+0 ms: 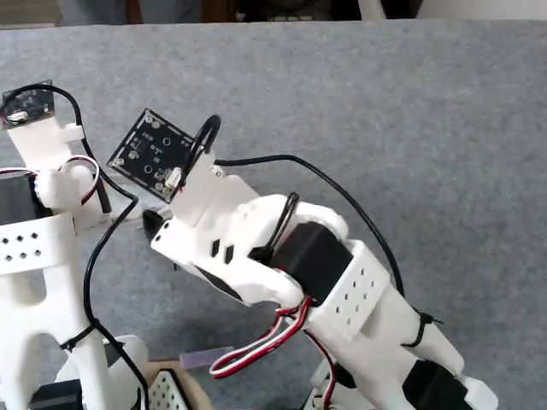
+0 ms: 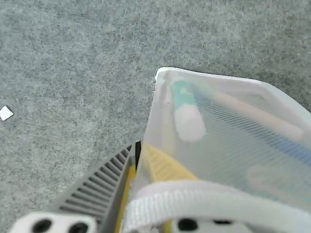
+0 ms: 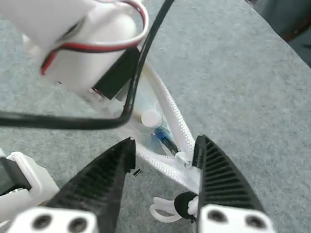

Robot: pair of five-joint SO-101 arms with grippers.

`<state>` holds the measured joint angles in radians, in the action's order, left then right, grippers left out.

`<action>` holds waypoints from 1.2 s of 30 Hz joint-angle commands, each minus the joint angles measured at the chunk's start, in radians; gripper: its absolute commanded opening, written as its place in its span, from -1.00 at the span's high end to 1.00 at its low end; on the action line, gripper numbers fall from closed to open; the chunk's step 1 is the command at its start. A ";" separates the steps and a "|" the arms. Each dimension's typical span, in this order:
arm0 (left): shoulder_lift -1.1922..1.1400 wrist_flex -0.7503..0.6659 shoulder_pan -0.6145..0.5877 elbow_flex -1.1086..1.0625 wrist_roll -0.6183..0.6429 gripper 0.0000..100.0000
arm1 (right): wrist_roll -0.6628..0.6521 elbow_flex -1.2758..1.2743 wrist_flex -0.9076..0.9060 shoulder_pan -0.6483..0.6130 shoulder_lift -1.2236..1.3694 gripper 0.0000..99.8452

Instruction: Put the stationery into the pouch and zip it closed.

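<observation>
A grey, felt-like table (image 1: 385, 102) spreads under both arms, with open room on its far side and to the right. The pouch (image 2: 228, 145), of pale mesh, sits at the near left where the two arms meet. The stationery (image 2: 187, 114) is already inside: a teal-and-white capped stick, a pale rod and a blue pen (image 3: 163, 137). The left pincer (image 2: 141, 153) looks clamped on the pouch's edge, though only one ribbed finger shows and the other is behind the mesh. The right pincer (image 3: 165, 142) stands wide open over the zip line and holds nothing. The zip slider (image 3: 184, 204) and its white cord loop (image 3: 163, 211) lie just beside one of its fingers, and the mouth is not yet closed.

The likely slip is the right pincer closing on the zip tape or loose cord instead of the slider. A hard pull could also drag the mesh out of the left hold. A black cable (image 3: 136, 92) from the left arm crosses above the mouth and may snag. The arms crowd each other, so free room lies only to the far side and right.
</observation>
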<state>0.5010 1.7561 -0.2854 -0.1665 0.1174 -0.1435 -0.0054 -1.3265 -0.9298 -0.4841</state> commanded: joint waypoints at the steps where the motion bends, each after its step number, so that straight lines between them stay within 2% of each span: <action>1: -0.037 0.002 -0.013 0.001 0.008 0.94 | -0.002 0.005 -0.009 0.032 -0.028 0.62; 8: -0.040 -0.012 -0.108 -0.005 0.009 0.94 | 0.005 -0.001 -0.114 0.284 -0.105 0.62; 13: -0.040 -0.014 -0.116 -0.007 0.009 0.94 | 0.000 -0.008 -0.222 0.520 -0.108 0.61; 17: -0.040 -0.014 -0.119 -0.007 0.009 0.94 | -0.002 -0.105 -0.235 0.601 -0.108 0.61; 27: -0.034 -0.012 -0.122 -0.007 0.009 0.94 | 0.002 -0.535 -0.213 0.566 -0.116 0.61; 30: -0.032 -0.012 -0.122 -0.007 0.009 0.94 | -0.003 -0.576 -0.199 0.497 -0.116 0.61; 36: -0.034 -0.012 -0.134 -0.004 0.009 0.94 | -0.048 -0.621 -0.199 0.252 -0.110 0.61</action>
<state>0.4902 1.7576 -0.3790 -0.1695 0.1174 -0.1741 -0.6206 -1.5428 -0.5708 -0.5746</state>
